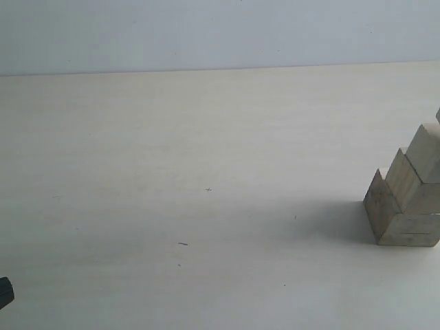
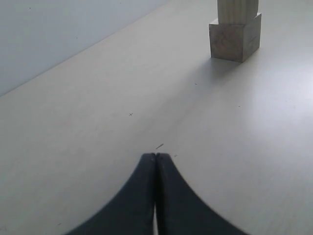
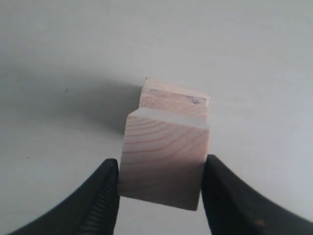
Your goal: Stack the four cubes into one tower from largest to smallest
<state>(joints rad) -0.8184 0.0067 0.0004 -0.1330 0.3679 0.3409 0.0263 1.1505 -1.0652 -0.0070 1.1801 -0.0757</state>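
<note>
As viewed from the exterior camera, found the tower [image 1: 402, 206] at the far right of the table [image 1: 172, 172], cut off by the frame edge. Counted three steps there: largest cube [image 1: 412, 230] at the bottom on the tabletop, second cube [image 1: 404, 180] on it, third cube [image 1: 426, 152] above that. Could not make out anything higher. From the right wrist, saw the right gripper [image 3: 161, 164] clamped on the held cube [image 3: 164, 142], with one dark finger [image 3: 105, 196] pressed to each side and wood grain plain on the upper face. Noted a further cube [image 3: 173, 98] past the held cube, lower and just beyond it. Could not tell whether touching or apart, nor which size sat in the grip. From the left wrist, saw the left gripper [image 2: 155, 156] clenched, tips together with nothing between, high over bare table and well apart from the tower. Made out the tower's base and part of the next step at the far end of that view. Spotted a few small dark specks [image 2: 160, 146] on the tabletop between left gripper and tower, and a pale wall [image 1: 206, 27] behind the table.
</note>
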